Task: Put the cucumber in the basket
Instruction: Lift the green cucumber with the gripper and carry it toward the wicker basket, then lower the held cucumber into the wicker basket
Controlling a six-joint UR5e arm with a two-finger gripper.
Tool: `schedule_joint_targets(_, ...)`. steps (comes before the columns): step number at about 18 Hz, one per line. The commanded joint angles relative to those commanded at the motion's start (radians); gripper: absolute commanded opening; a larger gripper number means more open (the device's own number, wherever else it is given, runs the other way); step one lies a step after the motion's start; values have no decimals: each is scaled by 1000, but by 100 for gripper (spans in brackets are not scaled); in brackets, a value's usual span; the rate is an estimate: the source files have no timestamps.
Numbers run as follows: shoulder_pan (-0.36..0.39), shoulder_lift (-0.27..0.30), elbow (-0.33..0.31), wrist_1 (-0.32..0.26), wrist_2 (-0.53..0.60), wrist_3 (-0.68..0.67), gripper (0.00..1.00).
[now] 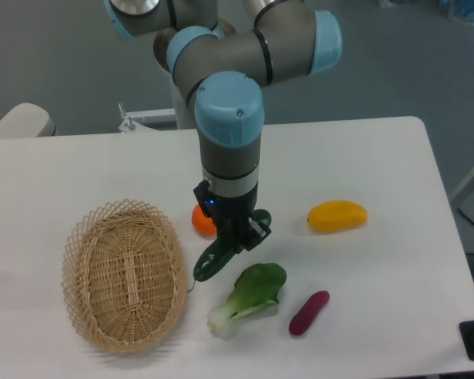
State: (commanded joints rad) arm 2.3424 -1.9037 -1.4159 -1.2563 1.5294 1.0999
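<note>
Just right of basket [123, 274]: gripper [234, 239] clamped on cucumber [216, 257], which hangs tilted, lower tip nearest rim, bok choy [249, 297] beyond. You have grasp done; basket holds nothing yet. Left for you: carry cucumber over basket, lower, release.

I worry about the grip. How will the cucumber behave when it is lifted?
The cucumber looks glossy, so it may slip between the gripper fingers. It seems stiff and should not droop. It appears gripped off-centre, so the long lower end may swing.
</note>
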Motion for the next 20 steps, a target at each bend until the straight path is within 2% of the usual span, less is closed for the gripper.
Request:
schedule_joint_targets(4,-9,6,3,-5,-18,-31,18)
schedule_joint_targets(8,-49,20,-23,-9,-18,-106,18)
schedule_joint_targets(12,-136,21,-31,-9,-15,-254,18)
schedule_joint_targets(17,-265,37,-89,-2,-15,-481,18)
schedule_joint_targets(20,-311,6,-118,3,-20,-638,18)
